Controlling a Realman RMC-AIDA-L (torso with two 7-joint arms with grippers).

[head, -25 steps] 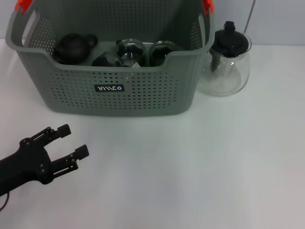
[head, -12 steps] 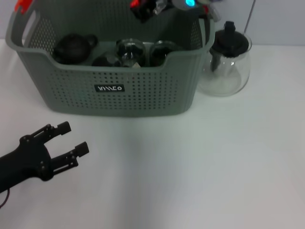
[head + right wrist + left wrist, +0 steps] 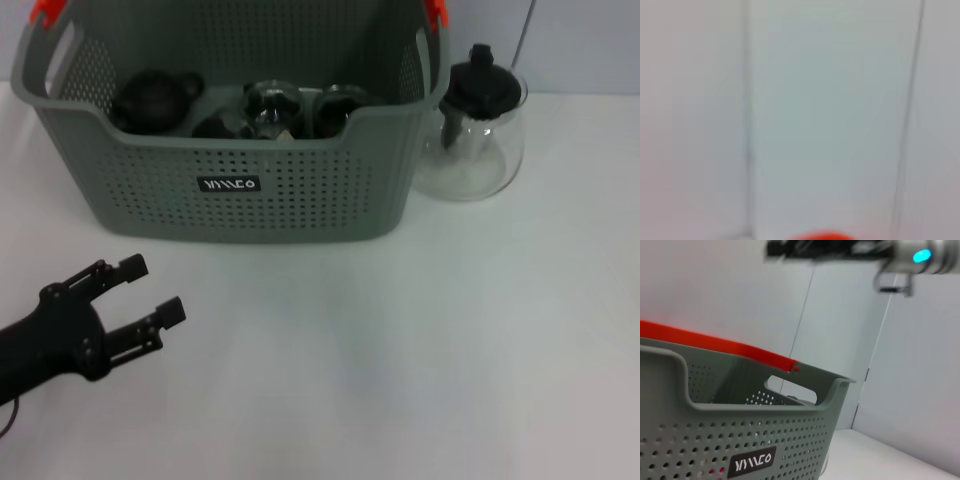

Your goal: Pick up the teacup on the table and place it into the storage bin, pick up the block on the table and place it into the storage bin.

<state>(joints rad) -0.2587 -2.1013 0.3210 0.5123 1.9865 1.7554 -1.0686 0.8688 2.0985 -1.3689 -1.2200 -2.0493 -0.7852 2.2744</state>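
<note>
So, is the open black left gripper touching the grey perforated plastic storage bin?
Apart. The head view shows bare white table between the left gripper and the storage bin; its fingers are open and hold nothing.

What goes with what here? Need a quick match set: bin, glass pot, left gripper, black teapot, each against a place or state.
Things:
1. bin
2. glass pot
3. left gripper
4. black teapot

Places or states:
A. inside the bin, at its left end
B. open, low over the table in front of the bin
C. on the table, just right of the bin
D. grey, perforated, orange clips on its handles

Pairs: 1-D, 2-C, 3-B, 4-A
</note>
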